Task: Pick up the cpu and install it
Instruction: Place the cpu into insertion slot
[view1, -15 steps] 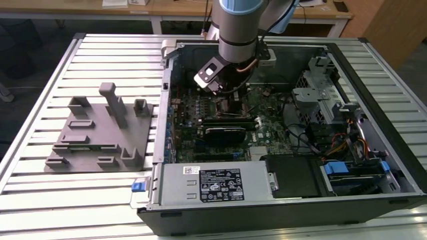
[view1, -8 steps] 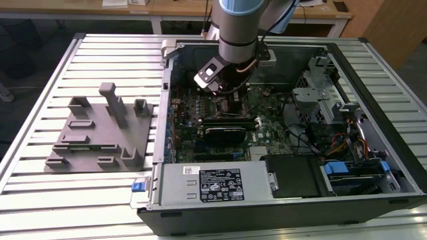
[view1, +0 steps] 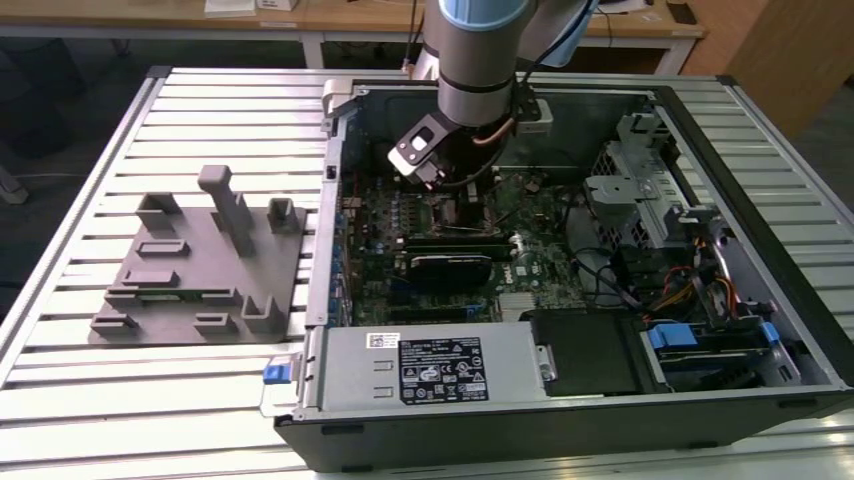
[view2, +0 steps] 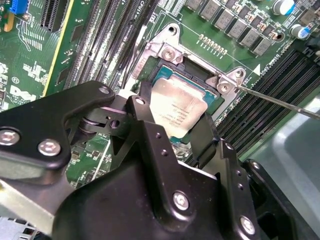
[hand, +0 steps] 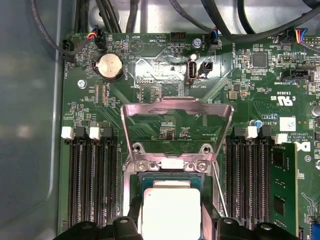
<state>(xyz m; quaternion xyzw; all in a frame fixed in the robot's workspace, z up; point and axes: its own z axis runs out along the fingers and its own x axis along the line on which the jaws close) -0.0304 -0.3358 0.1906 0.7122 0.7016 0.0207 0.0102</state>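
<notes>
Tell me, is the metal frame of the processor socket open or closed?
Open. In the first wrist view the metal frame is swung back over the motherboard, and the cpu is uncovered.

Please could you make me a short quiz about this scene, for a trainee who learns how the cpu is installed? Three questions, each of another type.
1. True or false: the metal load frame is closed down over the cpu.
2. Against the computer case, the end effector is: A) high above its rim; B) down inside, at the socket; C) outside it.
3. Fill in: in the exterior view the grey fixture stands on the table at the case's ___ side.
Key: 1 false, the frame stands open; 2 B; 3 the exterior view's left.
</notes>
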